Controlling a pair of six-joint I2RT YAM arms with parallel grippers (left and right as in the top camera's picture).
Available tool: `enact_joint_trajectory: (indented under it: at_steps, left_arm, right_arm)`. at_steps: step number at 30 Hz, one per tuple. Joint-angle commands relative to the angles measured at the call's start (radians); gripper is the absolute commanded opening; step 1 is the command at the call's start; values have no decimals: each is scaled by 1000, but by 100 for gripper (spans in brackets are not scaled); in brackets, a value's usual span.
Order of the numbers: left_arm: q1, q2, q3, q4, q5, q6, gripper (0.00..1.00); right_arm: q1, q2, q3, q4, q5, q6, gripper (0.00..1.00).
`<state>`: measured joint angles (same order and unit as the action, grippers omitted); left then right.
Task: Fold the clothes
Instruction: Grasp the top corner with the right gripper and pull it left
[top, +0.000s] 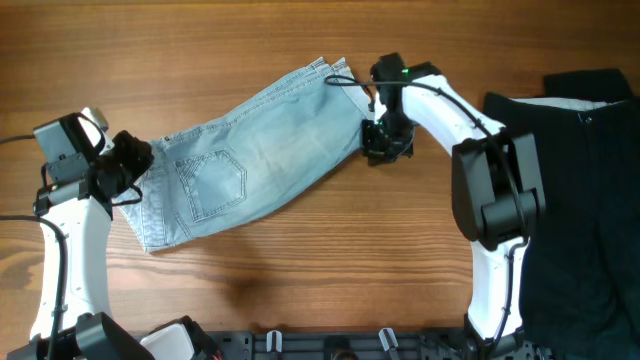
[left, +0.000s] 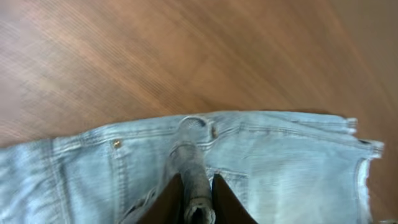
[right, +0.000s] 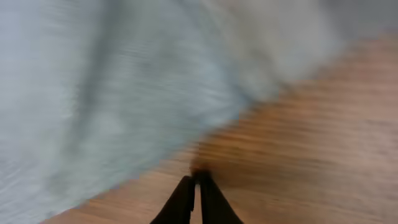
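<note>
Overhead: bright, even, diffuse light; sharp throughout; soft shadows on table (top: 300, 290) beside both arms. Left wrist: table beyond left gripper (left: 198, 190) streaked with blur; shorts (left: 280, 168) near it in soft focus. Right wrist: heavy blur; shorts ahead of right gripper (right: 196, 182) textureless.

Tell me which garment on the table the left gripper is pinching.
The light blue denim shorts in the middle: the left gripper pinches a fold at their waistband. The black garment at the right edge has no gripper on it.
</note>
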<state>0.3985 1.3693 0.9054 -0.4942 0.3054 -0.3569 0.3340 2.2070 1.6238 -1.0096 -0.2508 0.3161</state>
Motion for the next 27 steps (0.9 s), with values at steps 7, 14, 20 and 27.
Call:
enact_joint_trajectory:
  at_steps: [7, 14, 20, 27]
  left_arm:
    - [-4, -13, 19, -24, -14, 38, 17]
    - [-4, -13, 19, -44, 13, 35, 17]
    - [-4, -13, 19, -45, 13, 35, 17]
    - [-4, -13, 19, -22, 12, 36, 19]
  right_arm:
    - [0, -167, -3, 391, -37, -121, 19]
    - [-33, 23, -3, 553, 35, -64, 54]
    - [-72, 32, -3, 537, 102, -232, 70]
    - [-55, 51, -3, 313, -230, -346, 52]
